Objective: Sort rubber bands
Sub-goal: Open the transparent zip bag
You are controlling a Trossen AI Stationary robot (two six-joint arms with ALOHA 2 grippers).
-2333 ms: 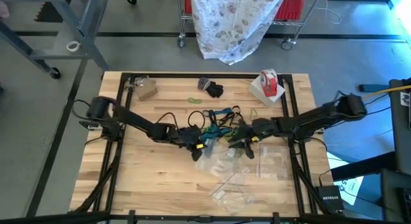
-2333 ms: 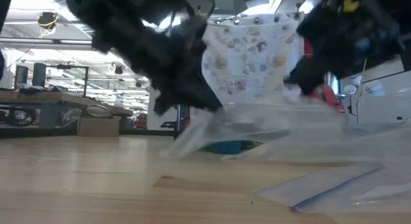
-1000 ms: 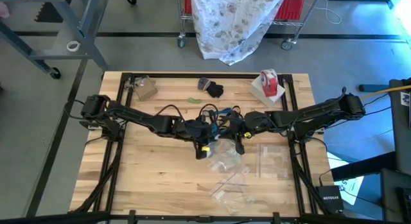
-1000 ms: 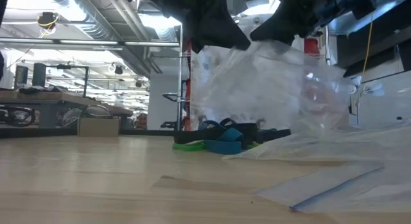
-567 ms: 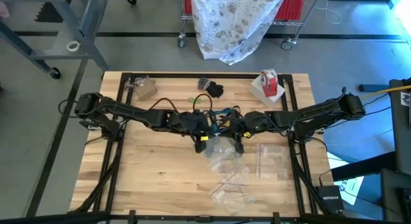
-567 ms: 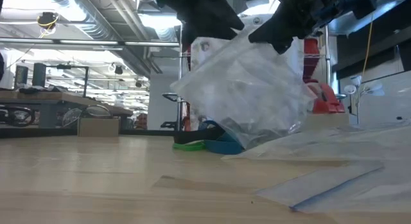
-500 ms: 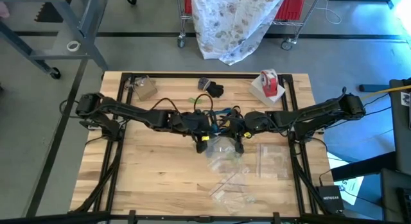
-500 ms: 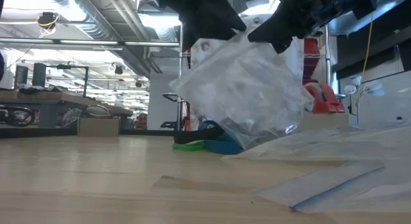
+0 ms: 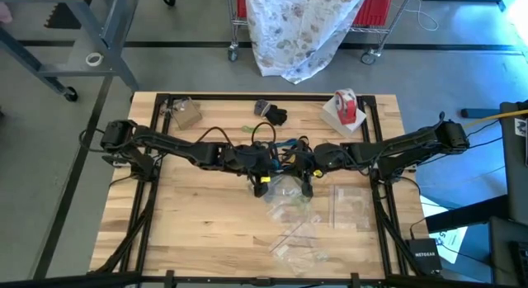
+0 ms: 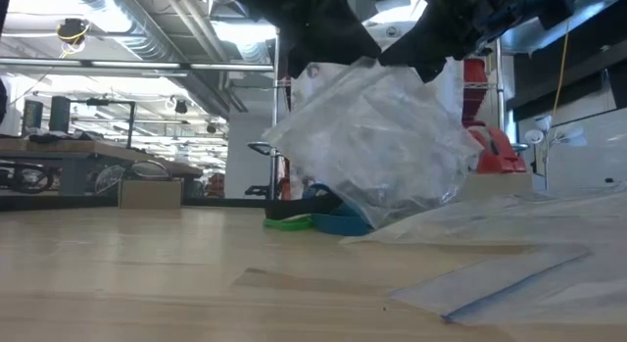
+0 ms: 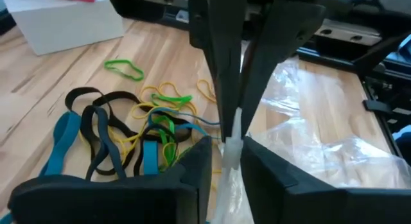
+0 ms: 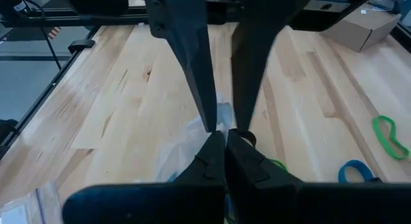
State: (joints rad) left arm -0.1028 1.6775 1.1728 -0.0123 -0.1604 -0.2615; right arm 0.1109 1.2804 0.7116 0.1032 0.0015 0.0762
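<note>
Wooden slat table [image 9: 190, 214], dark frame rails along its edges. Mid-table: tangled heap of rubber bands [image 11: 122, 137], teal, black, green, tan; one green band [image 9: 248, 129] lies apart, toward the far edge. Far edge: small black clump [image 9: 275, 115], tape roll [image 9: 346, 106] on a white box, a tan box [image 9: 187, 115]. Near side: flat clear plastic bags [image 9: 295, 238].

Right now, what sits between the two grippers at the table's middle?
In the low view, a clear plastic bag hangs between the left gripper and right gripper, both pinching its top edge above the rubber bands.
</note>
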